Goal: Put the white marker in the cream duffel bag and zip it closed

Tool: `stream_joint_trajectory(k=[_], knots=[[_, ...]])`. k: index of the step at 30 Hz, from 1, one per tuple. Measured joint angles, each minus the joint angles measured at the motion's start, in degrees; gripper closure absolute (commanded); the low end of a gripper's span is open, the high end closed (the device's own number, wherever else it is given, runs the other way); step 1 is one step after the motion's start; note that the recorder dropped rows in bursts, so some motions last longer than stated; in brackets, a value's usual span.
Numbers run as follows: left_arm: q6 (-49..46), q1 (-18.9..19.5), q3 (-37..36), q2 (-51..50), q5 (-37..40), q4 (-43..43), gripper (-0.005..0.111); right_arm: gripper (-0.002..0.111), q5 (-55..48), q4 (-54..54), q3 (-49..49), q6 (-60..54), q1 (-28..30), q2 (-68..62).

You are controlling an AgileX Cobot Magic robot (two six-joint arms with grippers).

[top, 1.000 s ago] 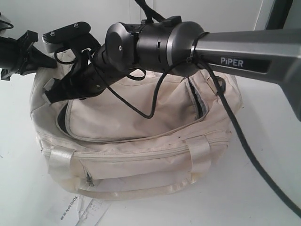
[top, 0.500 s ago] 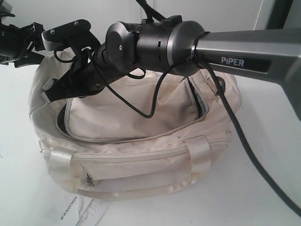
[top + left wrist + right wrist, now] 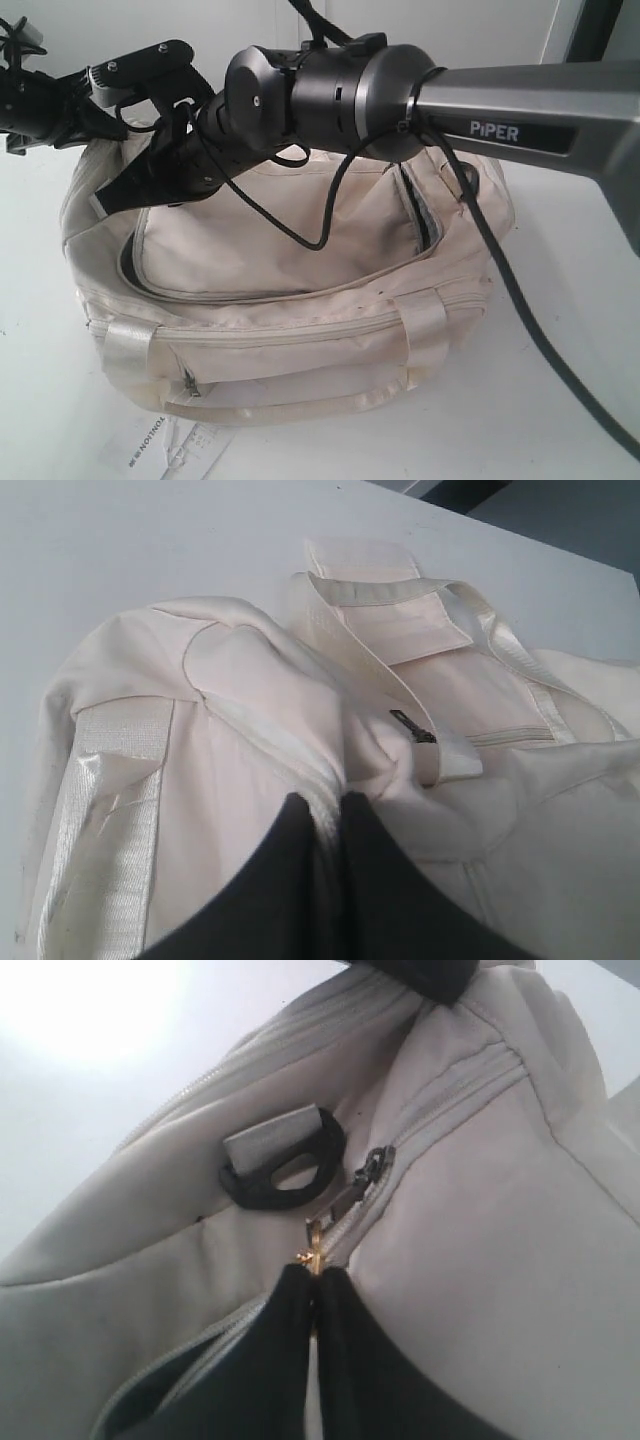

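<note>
The cream duffel bag (image 3: 300,300) sits on the white table, its top flap partly unzipped with dark gaps along the left and right edges. My right gripper (image 3: 318,1272) reaches across to the bag's left end (image 3: 108,200) and is shut on the gold zipper pull (image 3: 316,1245), beside a black D-ring (image 3: 285,1165). At that same end my left gripper (image 3: 332,800) is shut on a fold of the bag's fabric (image 3: 300,750); in the exterior view the left gripper (image 3: 75,125) is at the top left. The white marker is out of view.
A printed white paper tag (image 3: 165,445) lies on the table in front of the bag. The right arm (image 3: 500,110) spans the view above the bag, with a black cable (image 3: 520,310) hanging down its right side. White table (image 3: 570,300) surrounds the bag.
The left gripper has shifted up and slightly right, drawing the bag's left end up with it. The right arm has hardly moved.
</note>
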State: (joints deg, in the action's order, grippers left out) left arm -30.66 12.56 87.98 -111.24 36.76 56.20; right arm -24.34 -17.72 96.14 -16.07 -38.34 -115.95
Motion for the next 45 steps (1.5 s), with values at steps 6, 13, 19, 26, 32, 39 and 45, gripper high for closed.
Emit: stream_joint_trajectory(k=[6, 13, 19, 26, 32, 39, 45], knots=[[-0.46, 0.00, 0.00, 0.00, 0.26, 1.26, 0.107, 0.108, -0.91, 0.00, 0.00, 0.00, 0.09, 0.13], [-0.59, 0.00, 0.00, 0.00, 0.70, 2.44, 0.107, 0.108, -3.10, 0.00, 0.00, 0.00, 0.09, 1.54], [-0.59, 0.00, 0.00, 0.00, 0.97, 2.70, 0.107, 0.108, -4.96, 0.00, 0.00, 0.00, 0.09, 1.54], [-0.59, 0.00, 0.00, 0.00, 1.08, 2.82, 0.107, 0.108, -5.89, -0.11, 0.00, 0.00, 0.09, 1.54], [-0.59, 0.00, 0.00, 0.00, 1.12, 2.82, 0.107, 0.108, -7.55, -1.29, 0.00, 0.00, 0.09, 1.54], [-0.59, 0.00, 0.00, 0.00, 1.26, 2.93, 0.107, 0.108, -8.94, -2.13, 0.00, -1.23, 0.09, 2.44], [-0.59, 0.00, 0.00, 0.00, 1.35, 3.20, 0.107, 0.108, -10.26, -2.92, 0.00, -2.17, 0.09, 2.92]])
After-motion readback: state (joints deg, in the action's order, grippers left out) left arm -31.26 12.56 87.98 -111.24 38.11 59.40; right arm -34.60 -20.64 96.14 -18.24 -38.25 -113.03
